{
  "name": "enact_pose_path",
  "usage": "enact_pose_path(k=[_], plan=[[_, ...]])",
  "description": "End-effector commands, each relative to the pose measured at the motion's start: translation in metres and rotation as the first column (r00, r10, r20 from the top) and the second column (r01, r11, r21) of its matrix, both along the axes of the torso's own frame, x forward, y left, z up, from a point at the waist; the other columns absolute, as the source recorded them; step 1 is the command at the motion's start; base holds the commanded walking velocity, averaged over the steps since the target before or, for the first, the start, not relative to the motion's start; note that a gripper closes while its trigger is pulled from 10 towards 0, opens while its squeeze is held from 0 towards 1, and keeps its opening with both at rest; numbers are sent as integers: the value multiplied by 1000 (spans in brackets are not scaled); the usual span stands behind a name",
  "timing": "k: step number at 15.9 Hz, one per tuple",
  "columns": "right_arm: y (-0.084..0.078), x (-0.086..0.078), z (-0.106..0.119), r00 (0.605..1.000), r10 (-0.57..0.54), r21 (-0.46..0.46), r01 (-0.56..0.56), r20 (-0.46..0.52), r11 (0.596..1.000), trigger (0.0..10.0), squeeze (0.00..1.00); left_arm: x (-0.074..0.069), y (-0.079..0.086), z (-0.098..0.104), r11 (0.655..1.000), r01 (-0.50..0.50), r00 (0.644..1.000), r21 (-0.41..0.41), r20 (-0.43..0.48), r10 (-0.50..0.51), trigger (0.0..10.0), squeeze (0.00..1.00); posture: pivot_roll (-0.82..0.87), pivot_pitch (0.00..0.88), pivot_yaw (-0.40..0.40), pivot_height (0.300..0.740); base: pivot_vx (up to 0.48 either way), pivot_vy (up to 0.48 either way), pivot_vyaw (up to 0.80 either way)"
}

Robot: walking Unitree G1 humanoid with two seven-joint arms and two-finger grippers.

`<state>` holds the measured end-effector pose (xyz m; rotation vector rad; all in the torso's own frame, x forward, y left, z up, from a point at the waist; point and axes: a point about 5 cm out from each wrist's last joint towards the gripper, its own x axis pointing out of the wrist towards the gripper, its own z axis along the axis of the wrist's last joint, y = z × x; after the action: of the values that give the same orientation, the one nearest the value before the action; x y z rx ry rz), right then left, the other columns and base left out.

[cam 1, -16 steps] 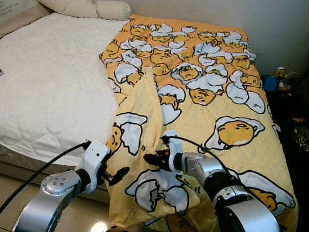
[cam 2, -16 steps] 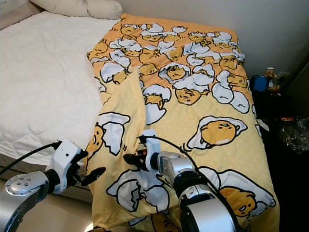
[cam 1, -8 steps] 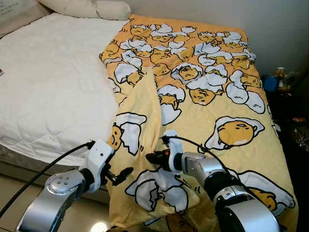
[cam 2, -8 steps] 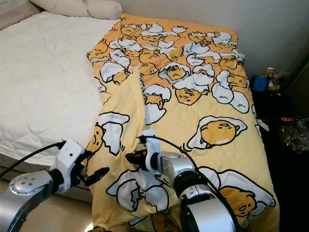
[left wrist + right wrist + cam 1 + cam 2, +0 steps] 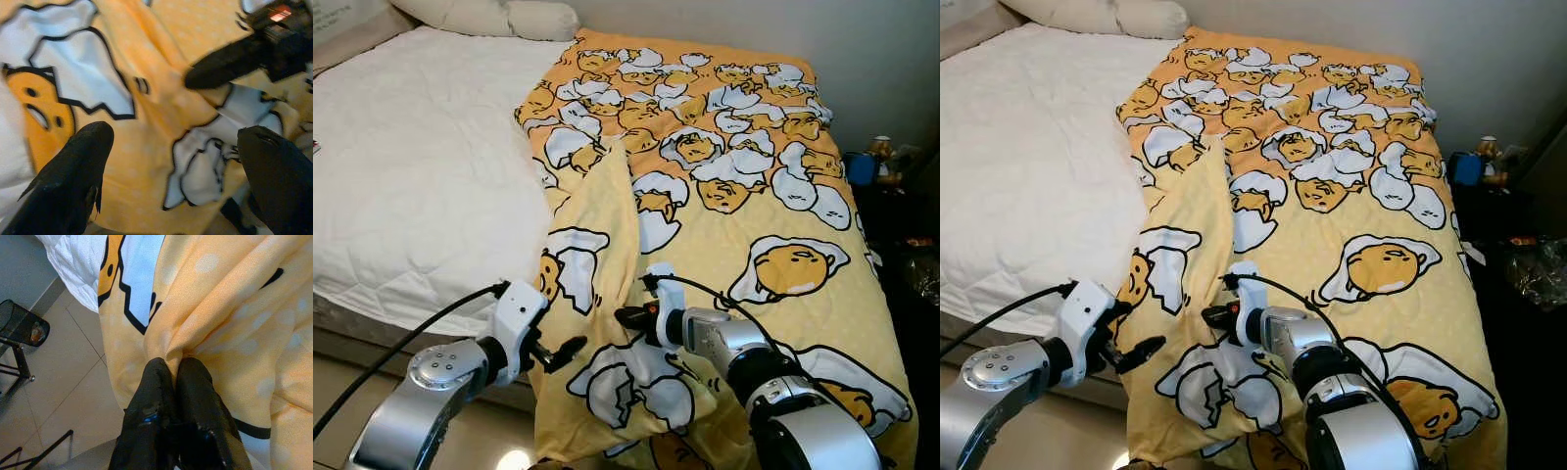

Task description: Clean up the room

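Straightening the yellow egg-print cotton blanket (image 5: 724, 196), right end effector (image 5: 625, 317) pinches a fold; spread left end effector (image 5: 570, 349) should grip the near edge.

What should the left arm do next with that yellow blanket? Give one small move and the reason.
Probably ease the left pincer forward onto the yellow blanket's hanging edge and close. Its fingers are spread with cloth between them but gripping nothing, while the right pincer is already shut on a fold nearby. A second hold would let both arms spread it.
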<state>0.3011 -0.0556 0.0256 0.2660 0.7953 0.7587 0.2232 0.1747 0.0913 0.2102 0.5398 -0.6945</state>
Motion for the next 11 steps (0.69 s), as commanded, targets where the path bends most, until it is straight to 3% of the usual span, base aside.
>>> enact_pose_path(k=[1, 6, 8, 11], plan=[[1, 5, 7, 1000, -20, 31, 20, 14, 999, 0, 0, -5, -4, -1, 999, 35, 999, -12, -30, -35, 10000, 1000, -84, 0, -25, 740, 0, 0, 0], [17, 17, 31, 997, -74, 172, 74, -9, 982, 0, 0, -7, 1, -3, 999, 47, 998, 18, -48, -46, 10000, 1000, -85, 0, -28, 740, 0, 0, 0], [38, 23, 54, 995, -86, 291, 97, -50, 952, 0, 0, -2, -1, -4, 999, 22, 999, 34, -39, -20, 10000, 1000, -91, 0, -26, 740, 0, 0, 0], [56, 20, 68, 998, -28, 326, 43, -50, 944, 0, 0, 6, -10, -1, 999, -38, 999, -33, -14, 38, 10000, 1000, -95, 0, -28, 740, 0, 0, 0]])
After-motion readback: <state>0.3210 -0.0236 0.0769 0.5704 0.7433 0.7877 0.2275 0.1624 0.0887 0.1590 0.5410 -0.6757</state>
